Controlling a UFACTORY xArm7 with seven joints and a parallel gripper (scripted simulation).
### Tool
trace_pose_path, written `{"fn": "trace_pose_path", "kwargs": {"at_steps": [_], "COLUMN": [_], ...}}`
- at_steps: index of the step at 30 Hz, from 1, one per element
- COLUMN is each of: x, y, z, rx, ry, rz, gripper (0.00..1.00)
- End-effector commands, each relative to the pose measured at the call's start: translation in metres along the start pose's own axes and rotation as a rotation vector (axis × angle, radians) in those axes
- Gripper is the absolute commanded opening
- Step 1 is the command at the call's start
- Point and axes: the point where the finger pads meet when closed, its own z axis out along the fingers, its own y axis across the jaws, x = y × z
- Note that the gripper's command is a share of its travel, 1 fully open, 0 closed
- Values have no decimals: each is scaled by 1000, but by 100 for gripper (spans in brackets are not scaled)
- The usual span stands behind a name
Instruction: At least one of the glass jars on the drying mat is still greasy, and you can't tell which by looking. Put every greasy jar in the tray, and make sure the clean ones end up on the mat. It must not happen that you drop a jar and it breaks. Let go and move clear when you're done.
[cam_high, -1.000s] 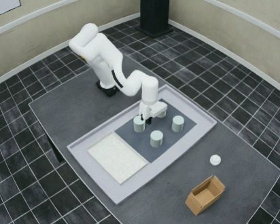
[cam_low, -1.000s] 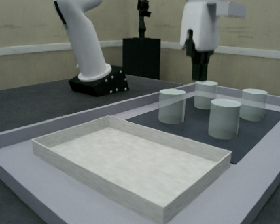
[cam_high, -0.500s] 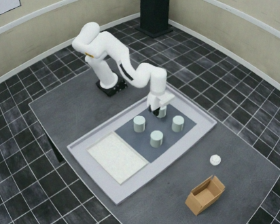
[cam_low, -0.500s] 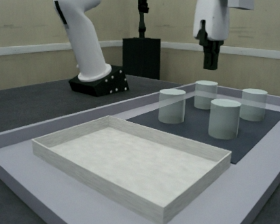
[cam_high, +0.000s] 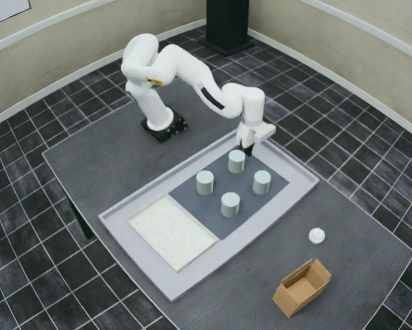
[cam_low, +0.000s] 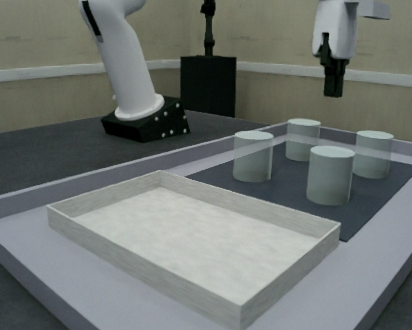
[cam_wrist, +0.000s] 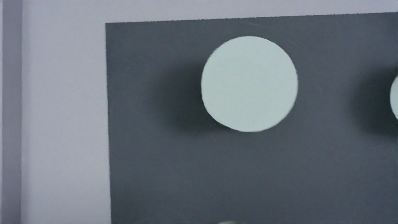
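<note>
My gripper (cam_high: 247, 151) (cam_low: 333, 94) is shut with nothing in its fingers, above the far part of the drying mat (cam_high: 220, 231) (cam_low: 345, 229) (cam_wrist: 150, 180). Several alike pale green jars stand upright and apart on the mat: a back jar (cam_high: 236, 161) (cam_low: 303, 141), a left jar (cam_high: 205, 183) (cam_low: 253, 157), a right jar (cam_high: 262, 183) (cam_low: 374, 156) and a front jar (cam_high: 230, 205) (cam_low: 329, 177). The wrist view shows one jar top whole and another cut off at the right edge. No grease shows. The pale tray (cam_high: 172, 235) (cam_low: 195, 235) is empty.
A lilac surround with a raised rim (cam_high: 135, 197) (cam_low: 115, 182) (cam_wrist: 12, 110) encloses mat and tray. An open cardboard box (cam_high: 302, 290) and a small white round object (cam_high: 316, 235) are on the table outside the rim.
</note>
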Motion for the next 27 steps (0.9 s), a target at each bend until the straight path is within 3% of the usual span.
{"fn": "trace_pose_path", "kwargs": {"at_steps": [1,11,15,27], "x": [3,3,3,2], "y": [-4,-3,-3,-3], "z": [16,64,74,74], "rx": [-2,-2,-2,-2], "ry": [2,2,2,2], "rz": [4,4,4,4], "gripper": [0,0,0,0]}}
